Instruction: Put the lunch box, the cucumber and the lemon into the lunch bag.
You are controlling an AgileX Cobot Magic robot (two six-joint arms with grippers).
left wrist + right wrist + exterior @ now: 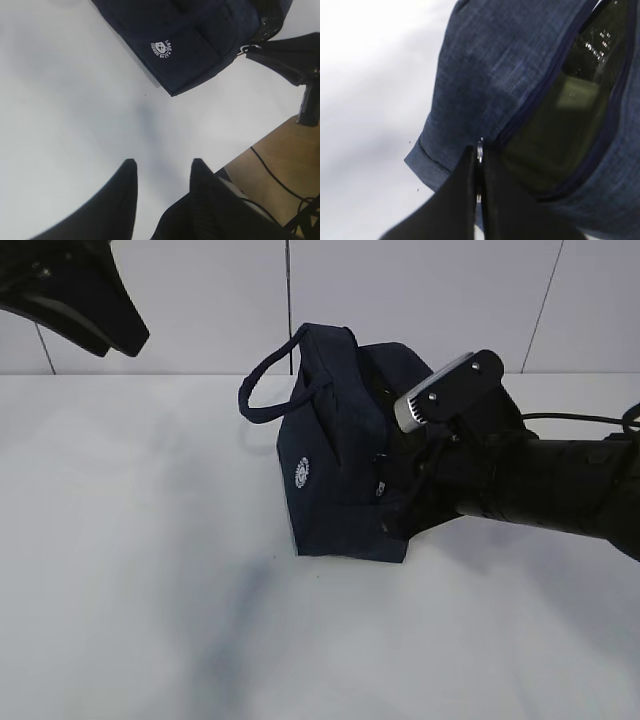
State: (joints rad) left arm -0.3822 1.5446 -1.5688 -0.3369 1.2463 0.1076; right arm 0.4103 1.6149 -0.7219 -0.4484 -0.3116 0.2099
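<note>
A: While the bag (335, 475) sits upright mid-table, its zipper mouth stands partly open toward the right arm; the right gripper (479, 172) is pinched tight on the metal ring pull (479, 150).

B: And the box, cucumber, lemon?

A: None on the table; a pale shape shows dimly inside, apparently the box lid.

B: So this looks like zipping?

A: Likely. The next move calls for a steady draw along the teeth. The left gripper (162, 172) hangs above bare table (60, 100), part-open, holding nothing.

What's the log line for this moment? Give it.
right gripper: shut on zipper pull | left gripper: open, empty, over table | bag: partly unzipped
</note>
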